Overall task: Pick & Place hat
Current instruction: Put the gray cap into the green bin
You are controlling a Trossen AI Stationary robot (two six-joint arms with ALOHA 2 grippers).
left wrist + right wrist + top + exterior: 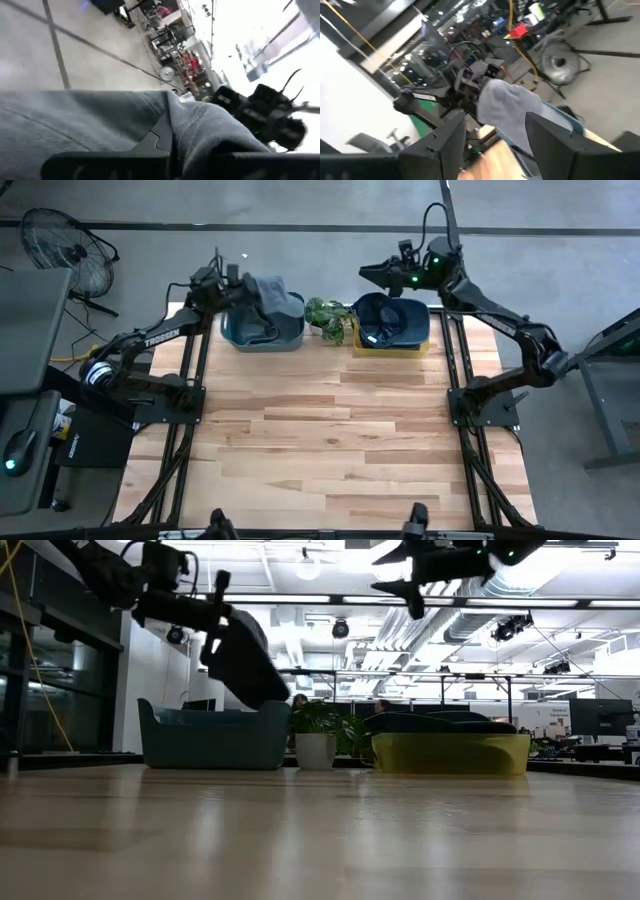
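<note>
A grey hat hangs over the blue-grey basket at the table's far left, with my left gripper shut on it. In the low view the hat hangs slanting down toward the basket's rim. A dark navy hat lies in the yellow basket at the far right. My right gripper stands open, high above that basket's far left corner, pointing toward the left arm. Its two fingers are spread with nothing between them, and the grey hat shows beyond them. My left gripper pinches the grey hat's upper part between its two fingers, coming level from the table's left. Cloth bunches around the fingers; how many layers, I cannot tell. The hat hangs below, tilted; whether its lower end touches the basket, I cannot tell.
A small potted plant stands between the two baskets at the far edge. The wooden tabletop in front of the baskets is bare. A fan and equipment stand beyond the table's left side.
</note>
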